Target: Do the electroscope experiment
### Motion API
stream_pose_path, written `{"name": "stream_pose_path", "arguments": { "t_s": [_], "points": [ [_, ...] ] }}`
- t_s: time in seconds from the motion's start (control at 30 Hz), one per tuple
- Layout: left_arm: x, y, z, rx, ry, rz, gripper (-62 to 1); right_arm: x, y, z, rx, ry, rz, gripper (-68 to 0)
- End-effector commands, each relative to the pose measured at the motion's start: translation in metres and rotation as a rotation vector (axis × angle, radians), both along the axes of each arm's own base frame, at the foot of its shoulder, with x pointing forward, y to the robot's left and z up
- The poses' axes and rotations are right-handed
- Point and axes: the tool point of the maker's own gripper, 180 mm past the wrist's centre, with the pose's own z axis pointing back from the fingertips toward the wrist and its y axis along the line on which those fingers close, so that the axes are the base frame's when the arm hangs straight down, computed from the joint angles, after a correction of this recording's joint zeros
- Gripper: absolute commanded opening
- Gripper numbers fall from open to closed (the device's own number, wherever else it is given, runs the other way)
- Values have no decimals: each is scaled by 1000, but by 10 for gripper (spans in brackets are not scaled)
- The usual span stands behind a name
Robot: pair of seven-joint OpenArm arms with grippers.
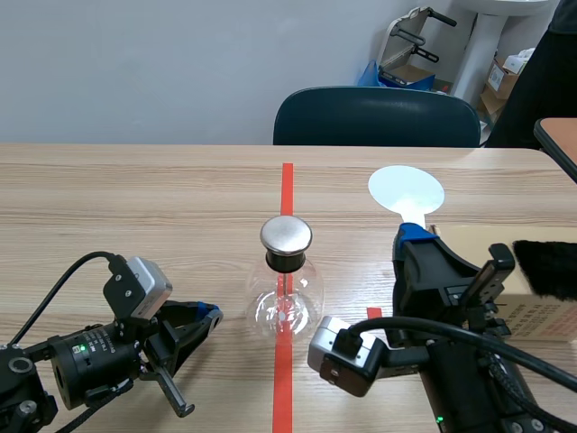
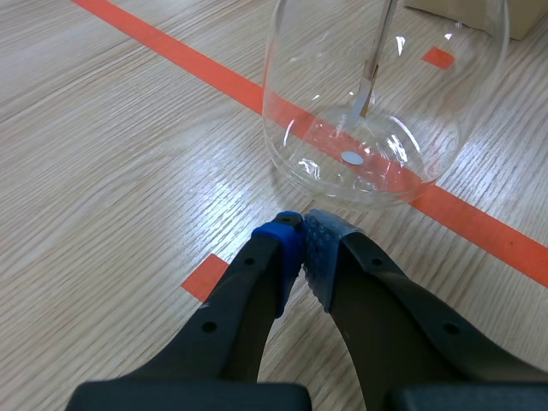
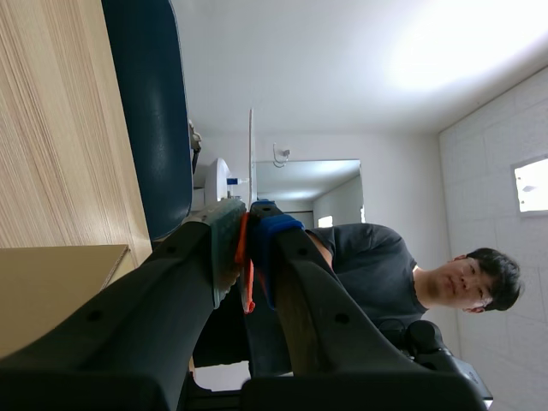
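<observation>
The right pincer [image 1: 415, 236] is clamped on the paddle [image 1: 406, 190], held level, right of the electroscope [image 1: 286, 293] standing mid-worktop [image 1: 135, 198]. The left pincer [image 2: 301, 227] sits together, empty, beside the flask. The likely next move is to bring the paddle's disc to the cap [image 1: 286, 234].

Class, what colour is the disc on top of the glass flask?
Shiny silver; the disc shows best in the scene view.

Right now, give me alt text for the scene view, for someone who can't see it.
A glass electroscope flask with a metal cap stands on the red tape line. The left gripper lies shut beside it, not touching; the right gripper holds a white round paddle by its handle.
</observation>
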Motion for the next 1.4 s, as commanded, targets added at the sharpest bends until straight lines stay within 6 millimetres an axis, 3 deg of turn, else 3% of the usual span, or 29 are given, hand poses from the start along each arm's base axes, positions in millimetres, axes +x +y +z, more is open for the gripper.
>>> {"name": "stream_pose_path", "arguments": {
  "t_s": [0.0, 1.37],
  "points": [
    [5, -5, 10, -31, -26, -4, -573, 4, -3, 6, -1, -27, -3, -665],
    [3, -5, 6, -15, -8, -3, -573, 4, -3, 6, -1, -27, -3, -665]
  ]
}}
